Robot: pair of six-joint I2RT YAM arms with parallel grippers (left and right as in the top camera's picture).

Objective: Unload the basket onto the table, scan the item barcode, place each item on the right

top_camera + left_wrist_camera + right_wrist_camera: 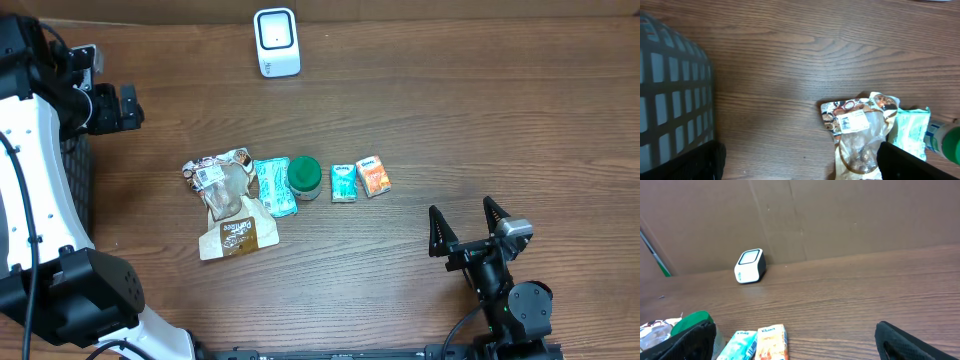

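Observation:
Several items lie in a row mid-table: a clear-and-brown snack bag (pixel 228 205) (pixel 860 135), a teal packet (pixel 273 186) (pixel 910 131), a green-lidded jar (pixel 304 177) (pixel 695 322), a teal tissue pack (pixel 343 182) (pixel 742 345) and an orange tissue pack (pixel 374 176) (pixel 772 341). The white barcode scanner (pixel 276 42) (pixel 750 266) stands at the far edge. My left gripper (pixel 120 108) (pixel 800 170) hangs open at the far left, up and left of the snack bag. My right gripper (pixel 466 225) (pixel 797 347) is open near the front, right of the orange pack. Neither holds anything.
A grey mesh basket (pixel 670 90) (pixel 78 190) sits at the table's left side under the left arm. A brown cardboard wall (pixel 840 215) rises behind the scanner. Bare wood lies between the items and the scanner.

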